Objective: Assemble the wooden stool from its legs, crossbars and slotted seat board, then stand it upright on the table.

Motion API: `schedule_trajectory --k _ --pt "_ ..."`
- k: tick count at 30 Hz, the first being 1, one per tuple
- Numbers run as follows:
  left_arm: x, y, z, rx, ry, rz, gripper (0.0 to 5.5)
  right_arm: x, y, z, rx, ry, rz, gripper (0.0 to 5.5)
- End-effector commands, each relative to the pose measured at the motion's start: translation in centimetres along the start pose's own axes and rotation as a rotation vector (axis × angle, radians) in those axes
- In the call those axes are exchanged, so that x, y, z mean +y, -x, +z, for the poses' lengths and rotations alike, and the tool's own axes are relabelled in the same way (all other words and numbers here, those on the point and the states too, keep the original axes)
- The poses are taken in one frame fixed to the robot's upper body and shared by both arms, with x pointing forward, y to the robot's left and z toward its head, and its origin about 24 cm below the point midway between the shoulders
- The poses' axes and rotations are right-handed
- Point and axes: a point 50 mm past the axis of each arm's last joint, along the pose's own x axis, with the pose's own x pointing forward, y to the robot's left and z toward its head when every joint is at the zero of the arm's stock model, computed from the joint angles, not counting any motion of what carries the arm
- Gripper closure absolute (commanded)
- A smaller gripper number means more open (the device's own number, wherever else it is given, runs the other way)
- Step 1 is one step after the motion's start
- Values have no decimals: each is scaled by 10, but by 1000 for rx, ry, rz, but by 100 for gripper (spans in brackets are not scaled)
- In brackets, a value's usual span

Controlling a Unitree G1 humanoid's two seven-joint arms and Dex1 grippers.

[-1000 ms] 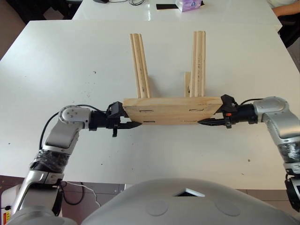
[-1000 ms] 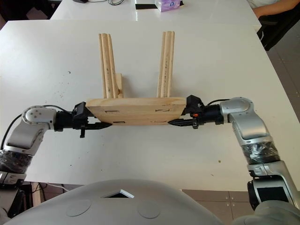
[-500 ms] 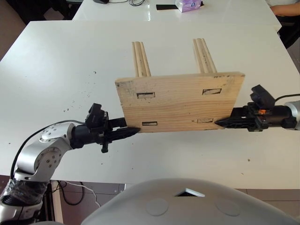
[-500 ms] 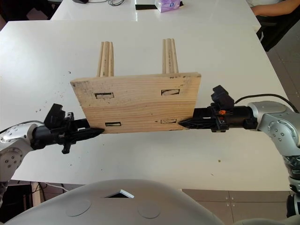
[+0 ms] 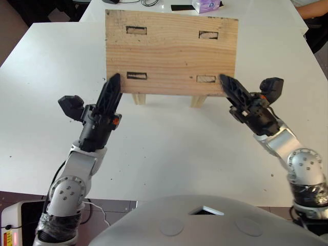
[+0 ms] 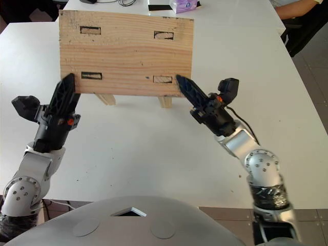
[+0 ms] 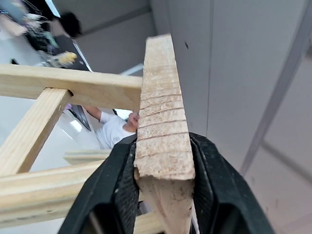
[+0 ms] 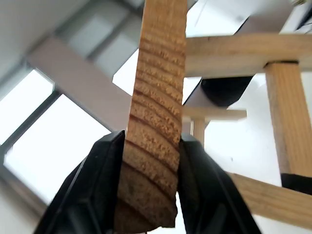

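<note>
The assembled wooden stool is held with its slotted seat board (image 5: 171,54) facing me, four slots showing. Two leg ends (image 5: 138,99) (image 5: 199,101) poke out under the board's near edge, close to the white table (image 5: 169,148); whether they touch it I cannot tell. My left gripper (image 5: 114,82) is shut on the board's near left corner, and my right gripper (image 5: 225,82) is shut on the near right corner. In the left wrist view the black fingers (image 7: 112,180) clamp the board's edge (image 7: 163,136), with a crossbar (image 7: 73,85) behind. In the right wrist view the board's edge (image 8: 158,112) sits between the fingers (image 8: 92,190).
A second white table stands behind, carrying a tissue box (image 5: 207,5) and a flat black object (image 5: 182,7). The white table spreads wide to both sides and in front of the stool.
Both grippers have swung up and away from me with the stool. The seat board has turned from edge-on to facing me, and the legs have gone from pointing away to hidden behind it.
</note>
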Motion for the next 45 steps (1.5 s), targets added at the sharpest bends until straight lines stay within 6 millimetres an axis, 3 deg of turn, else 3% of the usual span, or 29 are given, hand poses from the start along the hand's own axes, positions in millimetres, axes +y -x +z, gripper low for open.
schedule_trajectory --k 1,6,13,21,24,29,30,33,38,42,45 --pt "-68 -40 -18 -31 272 -44 420 100 -35 22 -315 -282 161 409" --pt "-58 -51 -15 -95 264 103 421 91 -38 32 -370 -360 -1 420" --pt "-18 -54 -13 -201 220 392 421 38 -38 21 -272 -387 -395 418" --pt "14 -58 -16 -223 158 493 421 -6 -24 26 -304 -334 -526 419" --pt "23 -61 -14 -253 144 515 421 -21 -29 33 -336 -327 -559 419" --pt "18 -63 -11 -280 114 461 421 -21 -29 35 -344 -263 -541 420" --pt "12 -64 -10 -286 121 404 385 -14 -30 38 -360 -265 -484 383" --pt "-4 -63 -3 -314 122 295 345 7 -35 48 -415 -236 -328 344" --pt "-14 -64 8 -346 77 247 264 21 -35 58 -482 -195 -272 265" --pt "-7 -58 18 -373 -18 305 209 18 -33 63 -485 -124 -316 212" --pt "7 -53 37 -381 -272 398 189 5 -26 81 -516 148 -435 193"
